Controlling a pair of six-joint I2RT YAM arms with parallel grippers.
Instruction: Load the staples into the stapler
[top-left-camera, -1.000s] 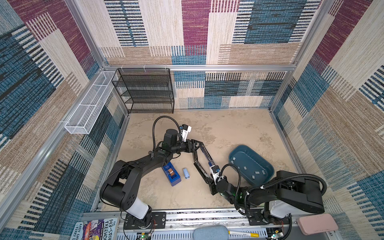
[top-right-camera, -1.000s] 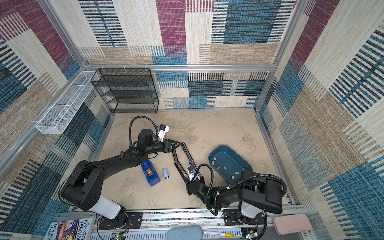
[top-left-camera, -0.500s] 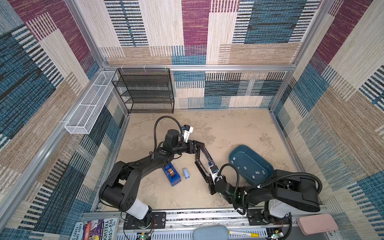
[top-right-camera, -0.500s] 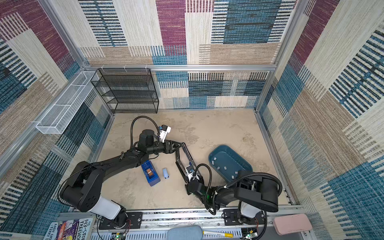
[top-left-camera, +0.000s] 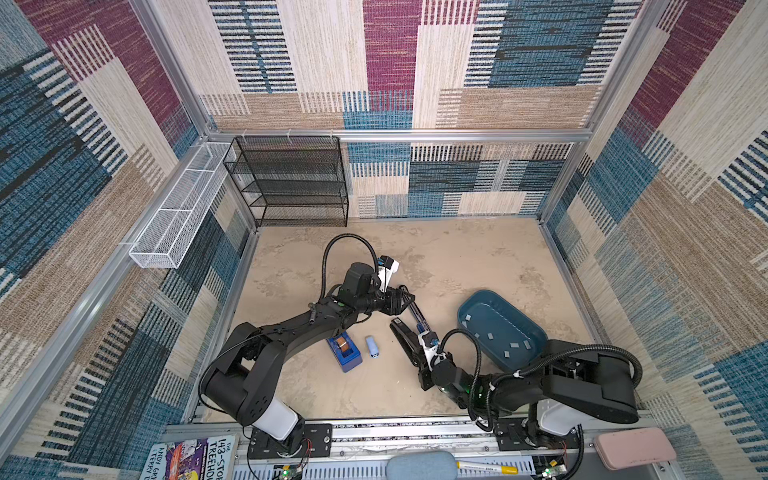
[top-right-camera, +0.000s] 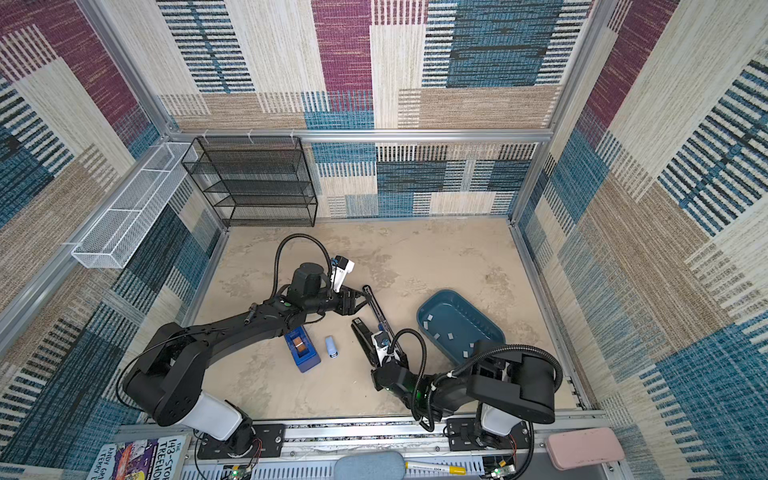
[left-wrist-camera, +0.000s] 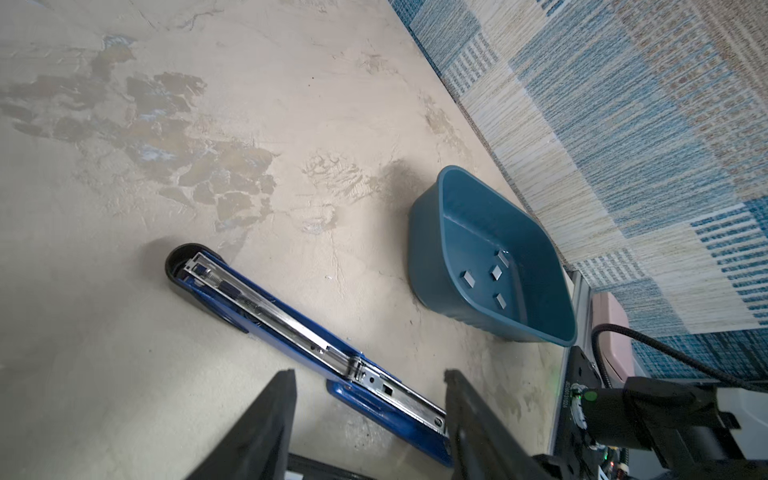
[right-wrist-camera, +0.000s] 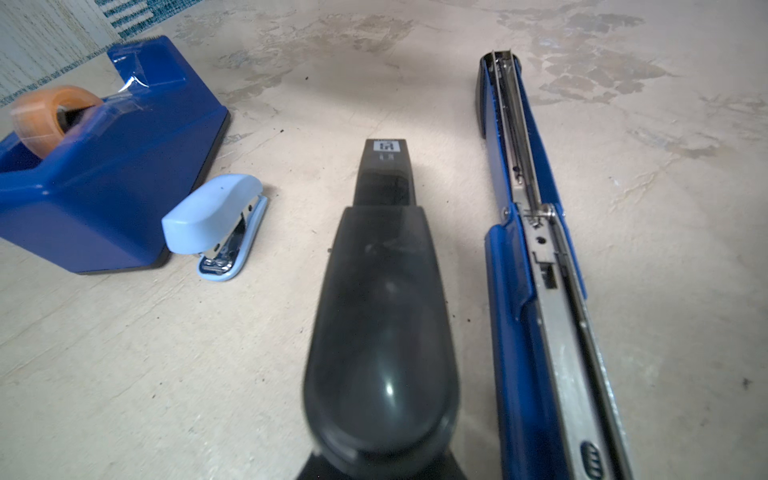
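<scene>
Left claw (left-wrist-camera: 369, 376), lower centre of its wrist view: open, empty, above stapler (left-wrist-camera: 266, 309) rail.
Right claw (top-left-camera: 420, 365), lower middle of a top view: apparently clamped on stapler's black lid; a slip would likely let it shut.
Staples (left-wrist-camera: 496, 272): flat in bin (left-wrist-camera: 430, 257), right; thin, may escape a pinch.

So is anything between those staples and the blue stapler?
Only the teal plastic tub's wall around the small grey metal staple strips. Bare tabletop lies between it and the long blue stapler, whose channel is open.
</scene>
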